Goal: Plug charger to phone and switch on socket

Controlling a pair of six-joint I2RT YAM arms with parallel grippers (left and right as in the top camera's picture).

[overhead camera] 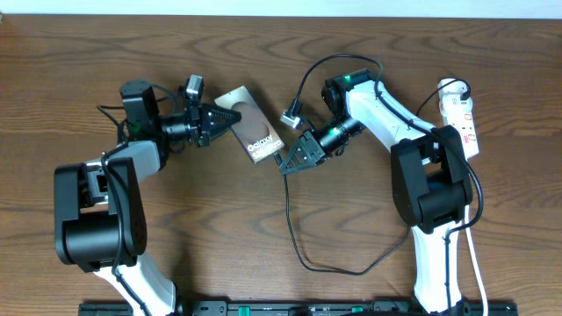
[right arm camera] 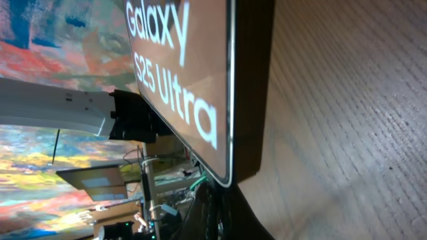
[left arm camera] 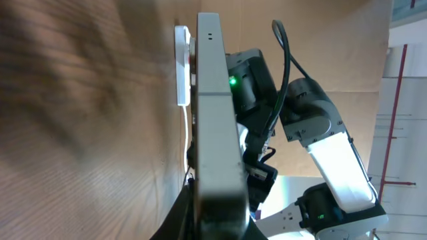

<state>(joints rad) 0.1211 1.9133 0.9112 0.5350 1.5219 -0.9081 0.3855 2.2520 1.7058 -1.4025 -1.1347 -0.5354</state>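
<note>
Phone [overhead camera: 255, 132], central above the worktop [overhead camera: 263, 53], is clamped at ten o'clock by our left claw [overhead camera: 219, 117], so we should brace it while our right claw [overhead camera: 294, 160], seemingly pinching the charger [overhead camera: 294, 237], aligns from four o'clock.

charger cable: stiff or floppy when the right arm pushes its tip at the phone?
Probably floppy: the charger lies in a loose loop across the table, so it should trail rather than resist. Thin, so likely light. Only the short stretch at the right gripper would likely keep aim at the phone.
</note>
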